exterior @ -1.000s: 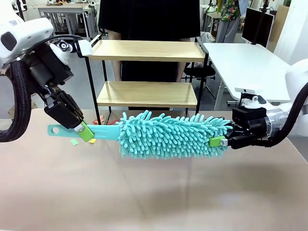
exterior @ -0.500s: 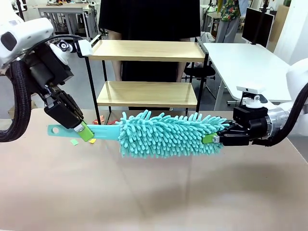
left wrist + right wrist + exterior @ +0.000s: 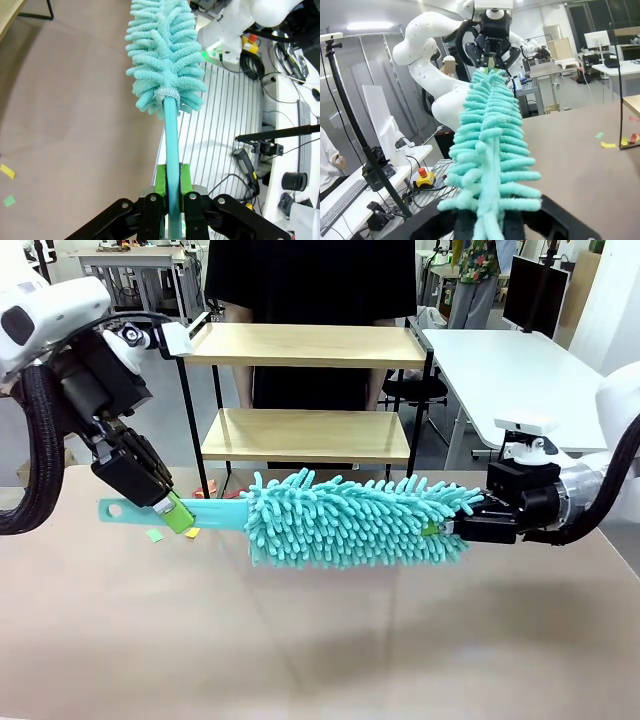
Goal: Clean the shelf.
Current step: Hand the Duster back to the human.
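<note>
A teal duster (image 3: 350, 520) hangs level above the brown table (image 3: 300, 640), held at both ends, probably so the long, floppy tool keeps steady while it is readied for the shelf (image 3: 305, 390). The left gripper (image 3: 178, 515) is clenched on the flat teal handle (image 3: 215, 512); in the left wrist view the handle (image 3: 171, 145) runs up between the two green pads (image 3: 160, 179) and both pads press its sides. The right gripper (image 3: 445, 530) comes in from the other side with its fingers buried in the fluffy tip, clamped on the duster's head; in the right wrist view the strands (image 3: 487, 150) rise straight out from between its black fingers, hiding the pads. A two-ended hold like this suggests a handover or a re-grip rather than wiping. The shelf stands at the far edge of the table, behind the duster and well apart from both grippers, with a person in black (image 3: 310, 280) just behind it. Its two wooden boards lie above the level of the duster, and neither gripper touches the frame. A few small coloured paper scraps (image 3: 155, 535) lie on the table below the left gripper, near the shelf's left legs.
</note>
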`<state>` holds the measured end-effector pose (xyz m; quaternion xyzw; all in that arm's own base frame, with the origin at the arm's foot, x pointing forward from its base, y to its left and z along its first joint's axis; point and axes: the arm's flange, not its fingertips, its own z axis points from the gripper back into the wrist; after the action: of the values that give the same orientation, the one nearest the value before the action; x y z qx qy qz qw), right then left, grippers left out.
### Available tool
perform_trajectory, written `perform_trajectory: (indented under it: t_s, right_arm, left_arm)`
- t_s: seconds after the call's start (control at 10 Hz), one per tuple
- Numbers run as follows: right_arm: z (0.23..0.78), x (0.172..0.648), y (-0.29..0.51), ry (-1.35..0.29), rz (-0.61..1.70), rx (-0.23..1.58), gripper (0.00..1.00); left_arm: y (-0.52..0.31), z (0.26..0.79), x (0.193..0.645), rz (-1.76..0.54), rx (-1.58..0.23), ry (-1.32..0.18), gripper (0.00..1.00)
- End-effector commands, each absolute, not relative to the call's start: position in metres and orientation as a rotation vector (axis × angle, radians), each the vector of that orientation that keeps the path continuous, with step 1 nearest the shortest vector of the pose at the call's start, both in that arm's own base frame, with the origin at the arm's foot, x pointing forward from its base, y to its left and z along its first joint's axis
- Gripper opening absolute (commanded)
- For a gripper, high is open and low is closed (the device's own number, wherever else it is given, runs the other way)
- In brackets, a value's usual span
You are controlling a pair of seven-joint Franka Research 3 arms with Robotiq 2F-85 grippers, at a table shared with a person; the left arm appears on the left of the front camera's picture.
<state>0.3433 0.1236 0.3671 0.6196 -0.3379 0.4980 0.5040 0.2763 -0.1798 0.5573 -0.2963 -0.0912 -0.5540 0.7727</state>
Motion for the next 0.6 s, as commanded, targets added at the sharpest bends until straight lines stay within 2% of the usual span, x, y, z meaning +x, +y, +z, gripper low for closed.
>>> perform_trajectory:
  t_s: [0.0, 0.1, 0.2, 0.3, 0.4, 0.5]
  right_arm:
    - [0.369, 0.321, 0.12, -0.856, 1.255, 1.517, 0.0]
    - [0.369, 0.323, 0.124, -0.879, 1.238, 1.498, 0.0]
    - [0.367, 0.342, 0.124, -0.82, 1.212, 1.499, 0.0]
    - [0.367, 0.342, 0.124, -0.82, 1.212, 1.499, 0.0]
    - [0.367, 0.342, 0.124, -0.82, 1.212, 1.499, 0.0]
    - [0.367, 0.342, 0.124, -0.82, 1.212, 1.499, 0.0]
  left_arm:
    - [-0.178, 0.56, 0.274, -1.199, -0.639, -0.199, 0.13]
    - [-0.178, 0.56, 0.274, -1.199, -0.639, -0.199, 0.13]
    - [-0.18, 0.557, 0.276, -1.201, -0.642, -0.198, 0.31]
    - [-0.178, 0.56, 0.281, -1.224, -0.694, -0.18, 0.71]
    - [-0.175, 0.565, 0.283, -1.213, -0.756, -0.197, 0.88]
    - [-0.17, 0.572, 0.283, -1.196, -0.787, -0.227, 1.0]
